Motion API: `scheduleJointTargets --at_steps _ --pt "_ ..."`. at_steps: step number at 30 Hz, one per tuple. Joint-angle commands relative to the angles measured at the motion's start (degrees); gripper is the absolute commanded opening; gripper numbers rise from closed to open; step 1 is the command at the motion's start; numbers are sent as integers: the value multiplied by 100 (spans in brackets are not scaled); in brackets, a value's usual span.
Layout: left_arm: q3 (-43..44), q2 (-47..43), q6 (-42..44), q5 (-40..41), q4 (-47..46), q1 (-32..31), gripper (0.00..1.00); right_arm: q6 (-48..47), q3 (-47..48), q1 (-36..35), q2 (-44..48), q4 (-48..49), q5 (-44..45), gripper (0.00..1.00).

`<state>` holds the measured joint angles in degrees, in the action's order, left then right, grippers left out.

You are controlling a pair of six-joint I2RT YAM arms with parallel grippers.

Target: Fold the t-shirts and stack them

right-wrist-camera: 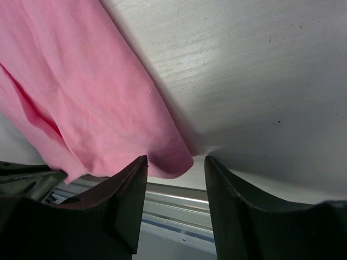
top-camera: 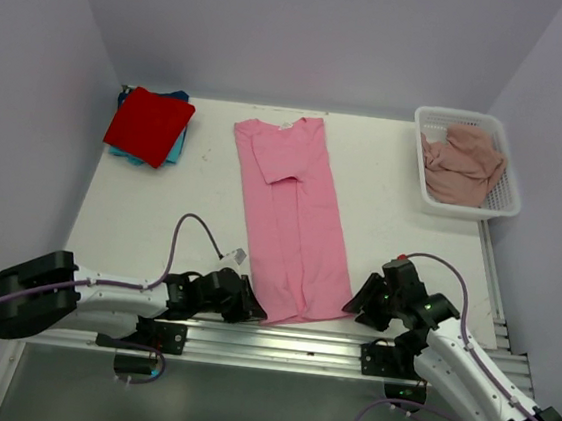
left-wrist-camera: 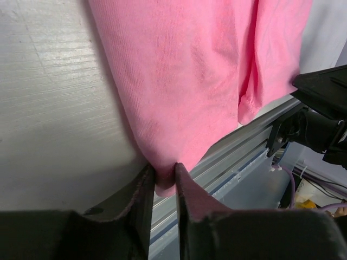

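The left jaws are pinched nearly shut on the near left corner of the pink shirt [left-wrist-camera: 184,81], with only a small nub of hem between them. So slim a bite could slip once the cloth is lifted. It is hard to tell whether they hold every layer of the fold or just the top one; if only the top, the shirt would open as it rises. The right jaws stand about half open with nothing in them. The shirt's near right corner lies on the tabletop [right-wrist-camera: 260,81] between them, closer to their left side. If they shut too high they could miss the cloth, and the two corners would then travel unevenly and skew the fold. Both corners lie beside the metal rail [top-camera: 287,344], so a low pass could snag fabric there.

The left arm [top-camera: 121,294] lies low, stretched rightward along the near edge. The right arm [top-camera: 452,354] reaches in from the near right, elbow bent, wrist tipped down. The shirt runs away from both jaws. A red folded stack [top-camera: 149,124] sits well beyond the left jaws and a basket [top-camera: 462,211] well beyond the right jaws.
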<state>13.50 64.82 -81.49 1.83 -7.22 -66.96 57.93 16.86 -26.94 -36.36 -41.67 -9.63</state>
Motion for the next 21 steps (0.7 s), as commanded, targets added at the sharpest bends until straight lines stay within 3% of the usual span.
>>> scheduleJointTargets --at_steps 1,5,11,17,21 --pt "-5 31 -24 230 -183 -45 22 60 -25 31 -47 106 -101 49" --pt "-23 40 -24 239 -218 -54 10 43 -25 31 -82 159 -92 43" --pt "-14 49 -16 248 -201 -45 0 60 -60 31 -82 247 -118 29" --pt "83 31 90 257 -139 -45 0 43 -60 31 -108 370 -180 2" --pt "206 -127 230 318 -34 -45 0 8 -17 31 -135 449 -250 0"
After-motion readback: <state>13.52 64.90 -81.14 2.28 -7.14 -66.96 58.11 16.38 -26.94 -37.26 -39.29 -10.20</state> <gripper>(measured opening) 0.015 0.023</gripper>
